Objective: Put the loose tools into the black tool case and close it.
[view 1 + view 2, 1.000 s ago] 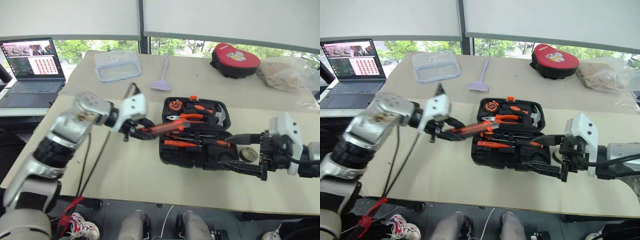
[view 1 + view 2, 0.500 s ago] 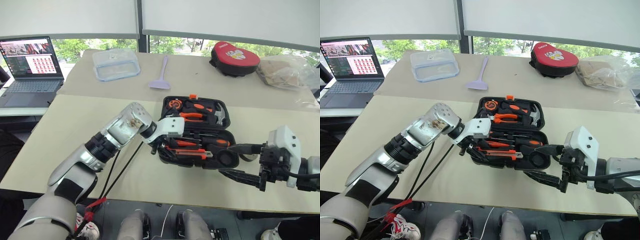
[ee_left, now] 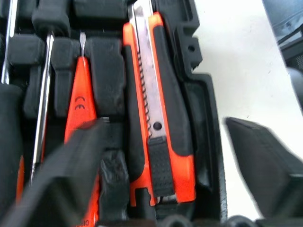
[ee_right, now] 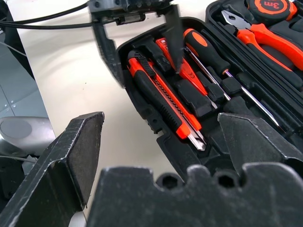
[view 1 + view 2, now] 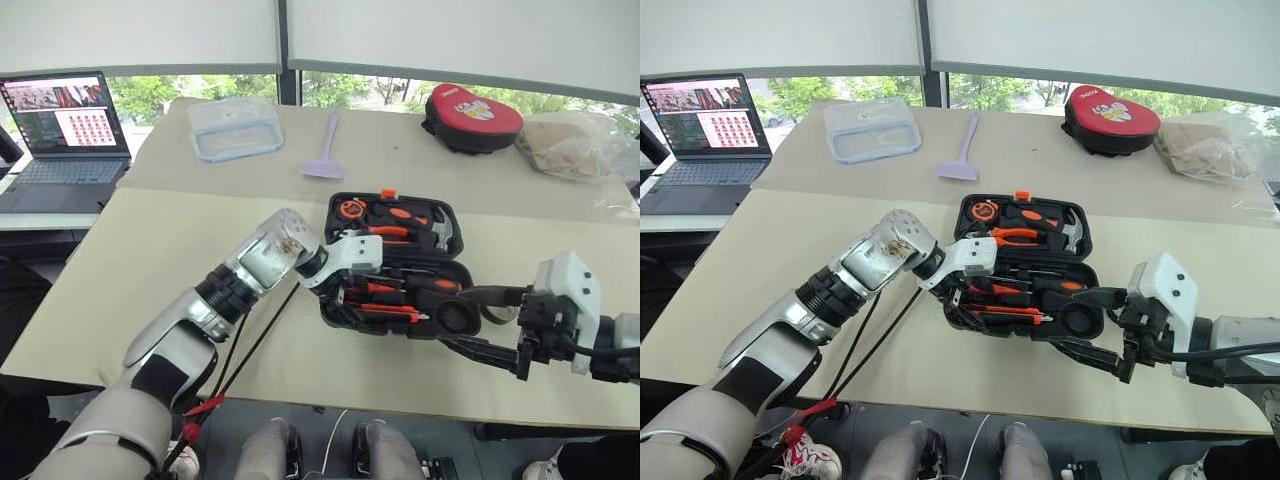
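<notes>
Beige desk (image 5: 150,260) fills the foreground, with a window, an open laptop (image 5: 65,140) and a clear lidded plastic box (image 5: 235,128) at its far left. On it lies the black hinged plastic tool case (image 5: 395,265), lid open. Over its near-left corner hangs the left gripper (image 3: 170,165), fingers wide and holding nothing, straddling the orange-black utility knife (image 3: 158,113), which lies in its moulded slot (whether fully seated I cannot tell). A careless lift could let one finger catch the knife and flip it out. The right gripper (image 5: 478,322) waits at the near right, fingers wide and empty, beside the small grey tape roll (image 5: 492,305). Closing the lid over a proud tool could jam the latch.
</notes>
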### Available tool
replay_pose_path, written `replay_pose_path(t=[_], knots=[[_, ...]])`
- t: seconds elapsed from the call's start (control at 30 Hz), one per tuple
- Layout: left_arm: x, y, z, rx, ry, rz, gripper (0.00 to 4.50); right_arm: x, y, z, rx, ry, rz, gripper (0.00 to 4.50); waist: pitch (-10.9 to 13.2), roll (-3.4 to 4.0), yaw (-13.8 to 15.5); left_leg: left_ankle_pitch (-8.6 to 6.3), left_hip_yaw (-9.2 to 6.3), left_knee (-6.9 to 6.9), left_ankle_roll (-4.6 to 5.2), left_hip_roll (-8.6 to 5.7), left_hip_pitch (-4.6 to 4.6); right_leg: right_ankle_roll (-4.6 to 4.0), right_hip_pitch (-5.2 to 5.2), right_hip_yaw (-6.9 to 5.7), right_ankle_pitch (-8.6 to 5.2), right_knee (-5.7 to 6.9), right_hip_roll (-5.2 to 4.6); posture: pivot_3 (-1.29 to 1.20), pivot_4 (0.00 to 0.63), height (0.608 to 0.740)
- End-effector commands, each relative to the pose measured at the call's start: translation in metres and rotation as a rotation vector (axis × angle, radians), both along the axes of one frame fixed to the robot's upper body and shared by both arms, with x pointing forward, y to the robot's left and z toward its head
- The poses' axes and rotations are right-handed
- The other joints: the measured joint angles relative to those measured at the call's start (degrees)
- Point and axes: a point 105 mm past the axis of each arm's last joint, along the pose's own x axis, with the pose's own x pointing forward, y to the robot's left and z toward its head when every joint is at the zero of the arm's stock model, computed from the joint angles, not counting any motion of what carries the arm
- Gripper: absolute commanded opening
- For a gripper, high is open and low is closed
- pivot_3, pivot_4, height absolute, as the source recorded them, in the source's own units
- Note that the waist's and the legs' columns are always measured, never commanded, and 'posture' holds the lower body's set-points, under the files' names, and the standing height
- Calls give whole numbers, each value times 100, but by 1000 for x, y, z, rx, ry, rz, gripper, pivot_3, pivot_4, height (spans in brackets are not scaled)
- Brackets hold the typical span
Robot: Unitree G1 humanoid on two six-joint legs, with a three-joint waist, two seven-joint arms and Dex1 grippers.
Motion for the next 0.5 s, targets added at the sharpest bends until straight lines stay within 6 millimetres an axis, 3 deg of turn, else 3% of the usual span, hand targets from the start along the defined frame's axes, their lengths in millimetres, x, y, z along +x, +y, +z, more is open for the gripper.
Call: replay_pose_path(t=[0.03, 0.23, 0.43, 0.5], knots=[[-4, -1, 37, -108, -1, -28, 4475, 0, 0, 6, -2, -45, 2, 4500, 0, 0, -7, 0, 0, 0, 0, 0, 0, 0, 0, 1, 0, 0, 0, 0, 150, 731], [4, 2, 25, -100, -51, 0, 2524, 2, 0, 4, 0, -44, -3, 4500, 0, 0, 0, 0, 0, 2, 1, -1, 1, 3, 2, 0, 1, 1, -2, 0, 150, 731], [-5, 2, 16, -69, -37, -49, 292, 1, -2, 4, 0, -42, -5, 4500, 0, 0, -3, 0, 0, 3, 1, -1, 1, 4, 1, 0, 2, 1, -1, 0, 150, 731], [-9, 5, 7, -23, -42, -78, 64, 1, -2, 4, 1, -39, -7, 4500, 0, 1, -4, 0, 1, 3, 1, -2, 2, 4, 2, 1, 2, 1, -1, 0, 150, 731]])
